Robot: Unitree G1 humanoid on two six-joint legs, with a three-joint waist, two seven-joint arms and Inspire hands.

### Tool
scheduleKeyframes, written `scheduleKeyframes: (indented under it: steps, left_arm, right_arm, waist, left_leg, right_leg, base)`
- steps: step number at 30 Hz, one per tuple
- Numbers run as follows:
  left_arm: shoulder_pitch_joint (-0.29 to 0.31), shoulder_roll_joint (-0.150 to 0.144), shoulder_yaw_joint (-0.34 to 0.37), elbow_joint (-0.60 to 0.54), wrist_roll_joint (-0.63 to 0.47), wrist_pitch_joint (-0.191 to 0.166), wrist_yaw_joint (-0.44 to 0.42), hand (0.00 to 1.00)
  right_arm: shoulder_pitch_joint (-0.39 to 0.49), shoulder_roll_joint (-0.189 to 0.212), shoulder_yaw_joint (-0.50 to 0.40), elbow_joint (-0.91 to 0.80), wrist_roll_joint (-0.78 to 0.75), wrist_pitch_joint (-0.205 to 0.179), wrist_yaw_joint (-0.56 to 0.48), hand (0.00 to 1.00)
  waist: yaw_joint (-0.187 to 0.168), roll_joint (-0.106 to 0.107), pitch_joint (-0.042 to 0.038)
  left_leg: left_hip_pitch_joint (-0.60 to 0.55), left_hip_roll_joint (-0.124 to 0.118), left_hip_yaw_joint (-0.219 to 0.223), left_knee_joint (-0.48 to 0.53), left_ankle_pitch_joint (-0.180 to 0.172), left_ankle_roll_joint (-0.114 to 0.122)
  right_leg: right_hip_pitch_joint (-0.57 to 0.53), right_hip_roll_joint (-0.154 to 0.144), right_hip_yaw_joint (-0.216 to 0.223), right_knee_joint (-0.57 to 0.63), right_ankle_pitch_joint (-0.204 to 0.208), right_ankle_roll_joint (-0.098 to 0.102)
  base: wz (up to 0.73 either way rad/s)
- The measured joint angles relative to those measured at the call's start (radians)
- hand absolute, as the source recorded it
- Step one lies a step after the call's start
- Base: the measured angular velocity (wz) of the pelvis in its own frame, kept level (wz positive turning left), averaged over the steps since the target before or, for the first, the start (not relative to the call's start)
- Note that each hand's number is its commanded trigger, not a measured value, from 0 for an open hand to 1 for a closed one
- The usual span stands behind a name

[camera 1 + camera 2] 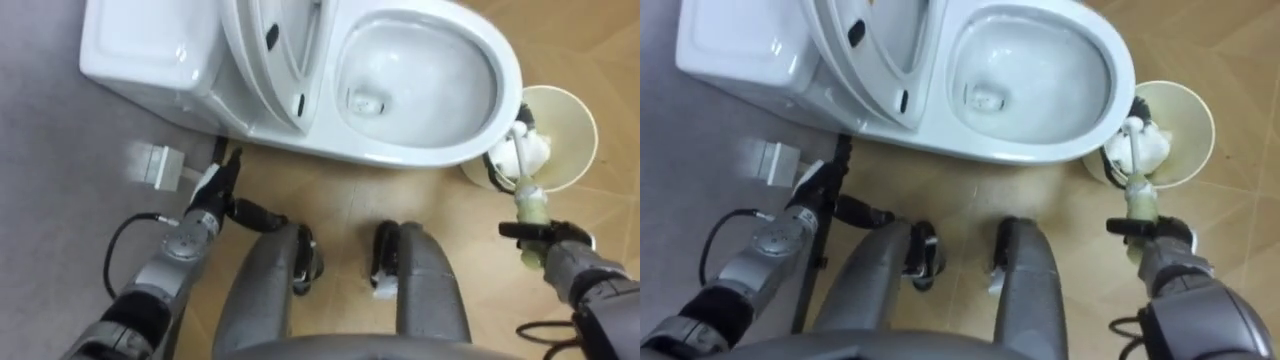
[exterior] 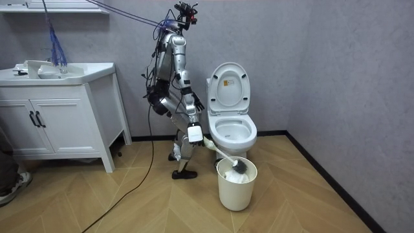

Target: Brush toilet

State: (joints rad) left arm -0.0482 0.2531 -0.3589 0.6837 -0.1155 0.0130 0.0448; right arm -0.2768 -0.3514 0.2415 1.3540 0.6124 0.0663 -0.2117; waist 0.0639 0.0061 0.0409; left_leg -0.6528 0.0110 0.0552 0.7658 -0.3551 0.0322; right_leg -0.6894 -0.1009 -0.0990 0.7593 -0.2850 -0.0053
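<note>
Fingers (image 1: pixel 522 231) clamp brush (image 1: pixel 528 196) — right hand (image 1: pixel 565 252) | head in bin (image 2: pixel 236 191) | left hand (image 1: pixel 213 187) idle

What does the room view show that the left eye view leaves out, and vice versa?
The room view adds the sink cabinet and the whole robot bent beside the toilet. The left eye view adds the bowl's bottom and a closer look at the left robot hand, open near the toilet's base. Both share the toilet, the bucket and the brush in the right robot hand, head in bucket.
</note>
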Motion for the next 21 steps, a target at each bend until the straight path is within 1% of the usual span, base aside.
scheduleKeyframes:
  steps: [3, 4, 6, 7, 8, 9, 10, 12, 13, 15, 16, 17, 18, 19, 21]
  left_arm:
    - [0.033, 0.007, 0.023, 0.003, 0.0, -0.005, -0.02, 0.0]
    - [0.042, 0.007, 0.028, 0.003, 0.0, -0.008, -0.02, 0.0]
    - [0.085, 0.011, 0.052, 0.003, 0.0, -0.018, -0.028, 0.0]
    - [0.096, 0.011, 0.064, 0.003, 0.0, -0.019, -0.03, 0.0]
    - [0.12, 0.01, 0.088, 0.003, 0.006, -0.019, -0.033, 0.0]
    - [0.152, 0.01, 0.11, 0.002, 0.022, -0.019, -0.034, 0.0]
    - [0.165, 0.011, 0.121, 0.0, 0.024, -0.019, -0.034, 0.0]
    - [0.228, 0.012, 0.159, -0.004, 0.032, -0.019, -0.034, 0.0]
    - [0.245, 0.012, 0.168, -0.008, 0.032, -0.019, -0.034, 0.0]
    - [0.304, 0.012, 0.199, -0.03, 0.031, -0.023, -0.027, 0.0]
    - [0.316, 0.012, 0.201, -0.033, 0.028, -0.023, -0.027, 0.0]
    - [0.341, 0.01, 0.205, -0.044, 0.025, -0.022, -0.027, 0.0]
    - [0.371, 0.007, 0.22, -0.069, 0.025, -0.023, -0.029, 0.0]
    - [0.391, 0.003, 0.232, -0.081, 0.025, -0.023, -0.03, 0.0]
    - [0.435, -0.006, 0.259, -0.11, 0.032, -0.024, -0.031, 0.0]
  right_arm:
    - [0.027, 0.011, -0.022, -0.026, -0.035, 0.003, -0.018, 1.0]
    - [0.028, 0.012, -0.027, -0.026, -0.04, 0.003, -0.025, 1.0]
    - [0.045, 0.018, -0.042, -0.059, -0.074, 0.004, -0.062, 1.0]
    - [0.054, 0.022, -0.049, -0.076, -0.091, 0.004, -0.071, 1.0]
    - [0.078, 0.028, -0.068, -0.123, -0.137, 0.004, -0.087, 1.0]
    - [0.119, 0.031, -0.07, -0.198, -0.191, 0.001, -0.095, 1.0]
    - [0.138, 0.032, -0.07, -0.236, -0.211, -0.001, -0.099, 1.0]
    - [0.204, 0.033, -0.068, -0.363, -0.276, -0.014, -0.119, 1.0]
    - [0.223, 0.033, -0.068, -0.396, -0.302, -0.018, -0.121, 1.0]
    - [0.301, 0.038, -0.067, -0.519, -0.415, -0.03, -0.118, 1.0]
    - [0.317, 0.039, -0.067, -0.539, -0.44, -0.035, -0.113, 1.0]
    - [0.351, 0.043, -0.067, -0.575, -0.493, -0.041, -0.107, 1.0]
    - [0.38, 0.051, -0.067, -0.616, -0.551, -0.042, -0.099, 1.0]
    - [0.392, 0.056, -0.067, -0.638, -0.576, -0.042, -0.093, 1.0]
    - [0.448, 0.069, -0.067, -0.743, -0.646, -0.043, -0.06, 1.0]
  waist:
    - [-0.004, -0.01, -0.0069]
    - [-0.003, -0.011, -0.0078]
    - [-0.002, -0.012, -0.01]
    - [-0.002, -0.014, -0.014]
    - [-0.002, -0.021, -0.0174]
    - [-0.002, -0.031, -0.0236]
    - [-0.002, -0.034, -0.026]
    - [-0.002, -0.038, -0.0315]
    - [-0.002, -0.038, -0.0325]
    - [-0.007, -0.037, -0.0358]
    - [-0.007, -0.036, -0.0382]
    - [-0.004, -0.036, -0.0441]
    - [-0.002, -0.038, -0.0481]
    - [-0.002, -0.039, -0.0492]
    - [-0.003, -0.044, -0.048]
  left_leg:
    - [0.058, -0.002, 0.0, -0.048, 0.008, -0.003]
    - [0.07, -0.002, 0.0, -0.056, 0.008, -0.004]
    - [0.124, 0.01, 0.0, -0.091, 0.01, -0.007]
    - [0.135, 0.012, -0.001, -0.103, 0.011, -0.01]
    - [0.164, 0.012, -0.003, -0.135, 0.019, -0.013]
    - [0.199, 0.01, -0.002, -0.171, 0.028, -0.017]
    - [0.22, 0.011, -0.002, -0.188, 0.031, -0.019]
    - [0.309, 0.016, -0.006, -0.259, 0.043, -0.026]
    - [0.33, 0.016, -0.009, -0.277, 0.047, -0.028]
    - [0.406, 0.017, -0.02, -0.326, 0.056, -0.032]
    - [0.423, 0.017, -0.024, -0.338, 0.058, -0.032]
    - [0.457, 0.016, -0.028, -0.367, 0.062, -0.033]
    - [0.485, 0.014, -0.028, -0.393, 0.069, -0.033]
    - [0.497, 0.014, -0.028, -0.404, 0.07, -0.033]
    - [0.548, 0.012, -0.032, -0.444, 0.08, -0.036]
  right_leg:
    - [0.055, 0.002, -0.002, -0.038, 0.001, 0.001]
    - [0.067, 0.003, -0.003, -0.046, 0.001, 0.001]
    - [0.125, 0.016, -0.01, -0.091, 0.008, -0.001]
    - [0.139, 0.018, -0.014, -0.107, 0.011, -0.002]
    - [0.166, 0.021, -0.016, -0.133, 0.015, -0.003]
    - [0.195, 0.023, -0.015, -0.158, 0.018, -0.003]
    - [0.214, 0.025, -0.016, -0.174, 0.02, -0.003]
    - [0.307, 0.037, -0.027, -0.248, 0.032, -0.005]
    - [0.33, 0.038, -0.031, -0.267, 0.034, -0.005]
    - [0.415, 0.043, -0.051, -0.327, 0.039, -0.004]
    - [0.433, 0.043, -0.056, -0.34, 0.039, -0.004]
    - [0.467, 0.045, -0.062, -0.367, 0.04, -0.002]
    - [0.494, 0.045, -0.068, -0.391, 0.041, 0.0]
    - [0.507, 0.045, -0.072, -0.401, 0.041, 0.0]
    - [0.562, 0.045, -0.082, -0.425, 0.041, 0.003]
  base:
    - [-0.01]
    - [0.0]
    - [-0.04]
    - [-0.03]
    - [0.0]
    - [0.0]
    - [-0.03]
    - [0.02]
    - [0.15]
    - [0.19]
    - [0.17]
    - [0.16]
    - [0.15]
    - [0.12]
    - [0.11]
